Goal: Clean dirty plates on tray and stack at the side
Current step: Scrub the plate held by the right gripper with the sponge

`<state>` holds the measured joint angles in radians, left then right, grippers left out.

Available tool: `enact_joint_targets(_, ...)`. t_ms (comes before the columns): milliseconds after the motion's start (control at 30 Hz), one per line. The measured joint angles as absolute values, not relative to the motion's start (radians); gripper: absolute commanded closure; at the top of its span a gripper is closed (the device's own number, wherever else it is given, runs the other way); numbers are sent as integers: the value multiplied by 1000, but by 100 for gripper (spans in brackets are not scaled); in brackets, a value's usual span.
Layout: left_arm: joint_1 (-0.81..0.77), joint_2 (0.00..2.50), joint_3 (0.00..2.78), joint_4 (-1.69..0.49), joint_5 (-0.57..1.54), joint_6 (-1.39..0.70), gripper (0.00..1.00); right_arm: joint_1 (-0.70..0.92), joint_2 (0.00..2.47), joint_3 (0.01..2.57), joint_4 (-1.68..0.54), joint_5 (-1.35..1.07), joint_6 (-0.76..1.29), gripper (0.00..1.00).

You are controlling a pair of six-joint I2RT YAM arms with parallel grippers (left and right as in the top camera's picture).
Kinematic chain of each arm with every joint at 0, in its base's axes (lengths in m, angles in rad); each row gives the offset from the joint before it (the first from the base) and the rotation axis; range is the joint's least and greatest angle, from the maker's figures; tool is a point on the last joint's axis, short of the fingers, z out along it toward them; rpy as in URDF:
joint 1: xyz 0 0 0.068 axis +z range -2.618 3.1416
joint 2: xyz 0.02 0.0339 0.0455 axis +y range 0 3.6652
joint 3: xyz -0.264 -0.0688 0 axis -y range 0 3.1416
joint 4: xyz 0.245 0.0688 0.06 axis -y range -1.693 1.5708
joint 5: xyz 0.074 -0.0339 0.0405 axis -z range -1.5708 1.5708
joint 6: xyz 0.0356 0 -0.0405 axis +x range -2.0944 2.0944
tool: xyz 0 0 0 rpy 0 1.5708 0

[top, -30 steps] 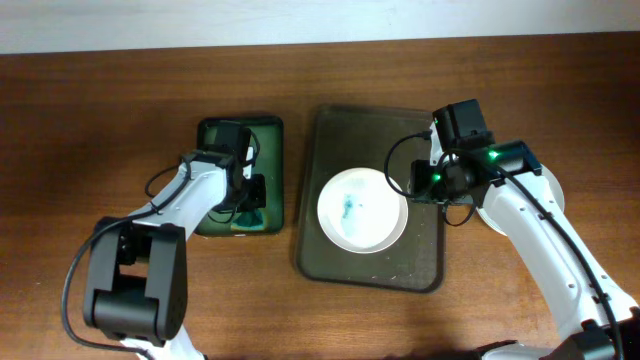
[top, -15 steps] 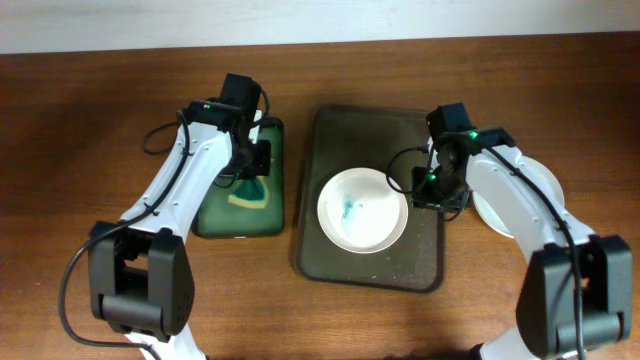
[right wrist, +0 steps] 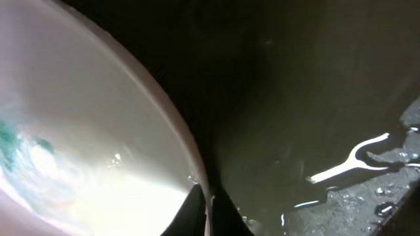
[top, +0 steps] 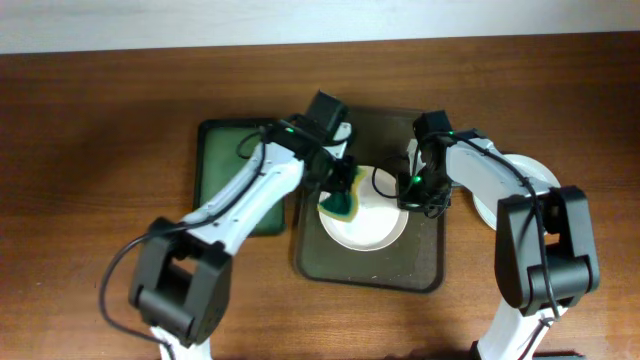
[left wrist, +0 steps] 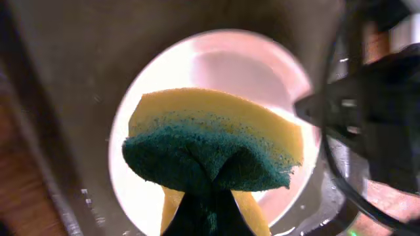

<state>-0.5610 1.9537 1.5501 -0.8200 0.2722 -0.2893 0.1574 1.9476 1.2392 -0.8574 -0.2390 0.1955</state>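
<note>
A white plate (top: pixel 375 222) with a teal stain lies on the dark tray (top: pixel 425 262). My left gripper (top: pixel 343 190) is shut on a yellow-and-green sponge (top: pixel 343 204) and holds it over the plate's left part; in the left wrist view the sponge (left wrist: pixel 210 147) hangs above the plate (left wrist: pixel 256 65). My right gripper (top: pixel 413 187) is shut on the plate's right rim; the right wrist view shows its fingers (right wrist: pixel 205 200) pinching the rim (right wrist: pixel 164 124), with teal stain at the far left. A clean white plate (top: pixel 535 178) lies right of the tray, partly hidden by my right arm.
A green tray (top: pixel 228 155) sits left of the dark tray. Water drops and streaks (right wrist: pixel 354 157) lie on the dark tray's floor. The wooden table (top: pixel 100 150) spreads around both trays.
My left gripper has carried the sponge from the green tray rightward to above the plate. My right gripper has shifted slightly left at the plate's rim.
</note>
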Motion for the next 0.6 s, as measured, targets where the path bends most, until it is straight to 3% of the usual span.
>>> enact_joint_targets(200, -570, 2149, 1551, -761, 297, -380, 100, 157, 1950, 1241, -854, -253, 192, 96)
enact_joint_targets(600, -690, 2194, 1584, -653, 332, -360, 100, 138, 1950, 1245, -863, -223, 187, 96)
